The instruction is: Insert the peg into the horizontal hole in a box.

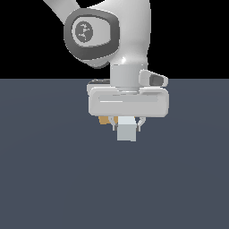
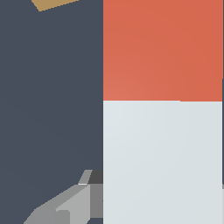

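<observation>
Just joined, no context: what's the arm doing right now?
The Panda arm's claw is closed on the peg, held clear of the floor with its pale grey-white end facing the exterior camera. The wrist view shows the peg's red half beyond the white half. The tan box is mostly hidden behind the claw; only a corner shows in the wrist view. Its hole is not visible, so nothing shows insertion underway.

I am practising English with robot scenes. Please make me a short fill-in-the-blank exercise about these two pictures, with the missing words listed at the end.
1. The gripper is closed on the ____.
2. In the wrist view, the peg has one pale grey-white half and one ____ half.
3. In the exterior view, a small tan part of the ____ shows behind the gripper.
4. The pale end of the peg points toward the ____ view's camera.

Missing words: peg; red; box; exterior
</observation>
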Motion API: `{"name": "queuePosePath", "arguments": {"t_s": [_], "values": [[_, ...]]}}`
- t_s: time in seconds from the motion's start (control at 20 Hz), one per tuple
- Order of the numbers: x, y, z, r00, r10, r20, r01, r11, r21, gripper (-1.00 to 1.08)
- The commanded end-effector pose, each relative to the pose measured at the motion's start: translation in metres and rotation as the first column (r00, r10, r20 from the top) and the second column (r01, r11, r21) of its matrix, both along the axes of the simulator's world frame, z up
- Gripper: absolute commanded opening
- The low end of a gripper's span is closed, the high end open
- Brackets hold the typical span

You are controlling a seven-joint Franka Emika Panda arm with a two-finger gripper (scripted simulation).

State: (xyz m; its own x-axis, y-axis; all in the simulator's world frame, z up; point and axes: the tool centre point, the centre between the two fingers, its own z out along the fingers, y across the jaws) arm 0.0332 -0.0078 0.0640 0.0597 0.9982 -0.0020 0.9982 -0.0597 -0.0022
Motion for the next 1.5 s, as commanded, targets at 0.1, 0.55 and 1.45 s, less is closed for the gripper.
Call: {"name": "queuePosePath", "arguments": {"t_s": [0.1, 0.55, 1.45], "values": [[0.019, 0.023, 0.009, 0.992, 0.128, 0.003, -0.128, 0.992, 0.001, -1.0], [0.035, 0.053, 0.016, 0.964, 0.266, 0.003, -0.266, 0.964, 0.002, -1.0], [0.033, 0.061, 0.016, 0.961, 0.277, 0.002, -0.277, 0.961, 0.002, -1.0]]}}
